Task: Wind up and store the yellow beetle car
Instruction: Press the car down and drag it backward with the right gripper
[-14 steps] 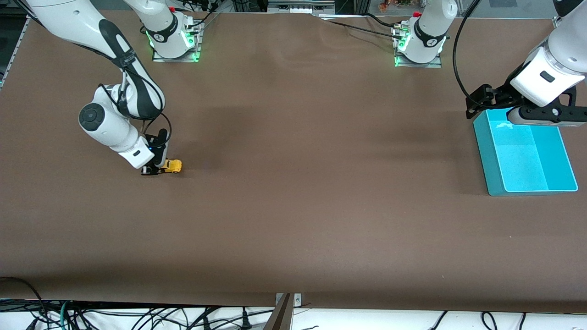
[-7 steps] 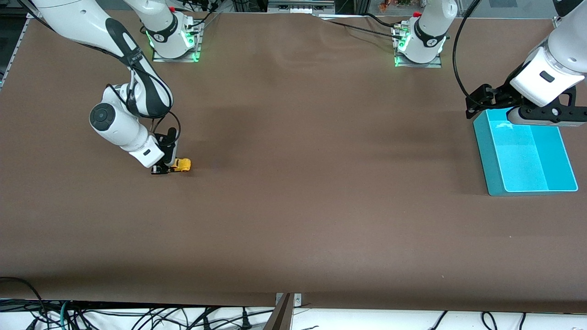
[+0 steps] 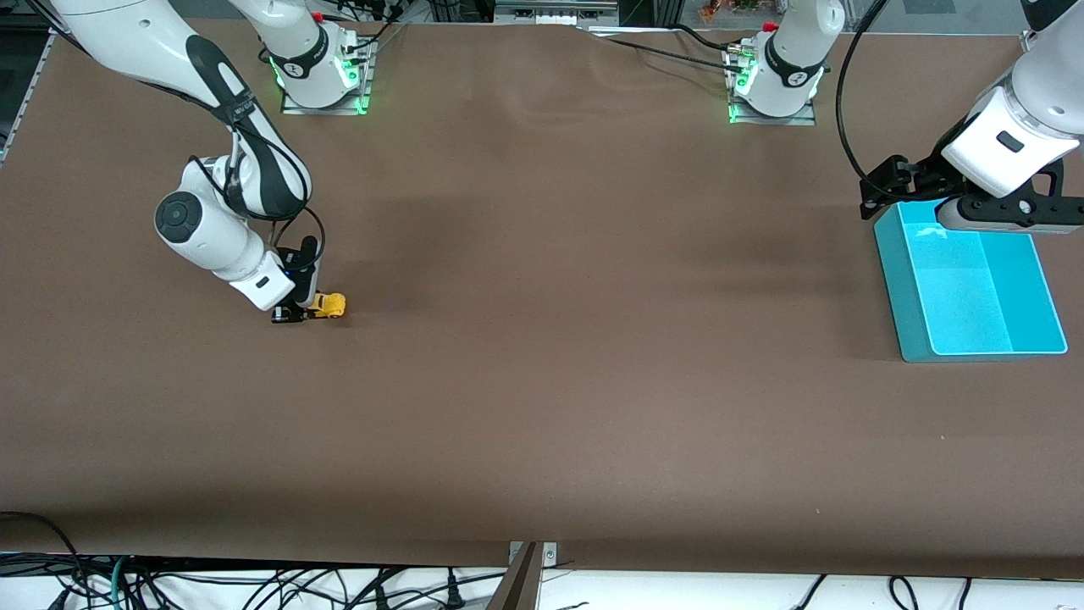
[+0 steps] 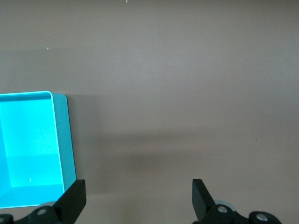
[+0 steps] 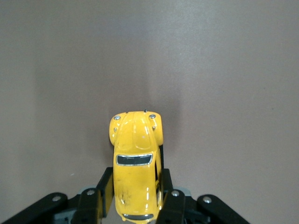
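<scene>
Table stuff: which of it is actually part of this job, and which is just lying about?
Part of the job:
- yellow beetle car, gripped by the shut right claw on the brown table
- blue bin, apparently for storing it

Just there:
- left claw, open, waiting over the bin's edge
- cables along the table's near edge

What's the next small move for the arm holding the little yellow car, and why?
Probably drag the yellow beetle car backward along the table to wind it. The right gripper is shut on its sides with the car low at the table, while the blue bin sits at the left arm's end under the open, waiting left gripper.
</scene>
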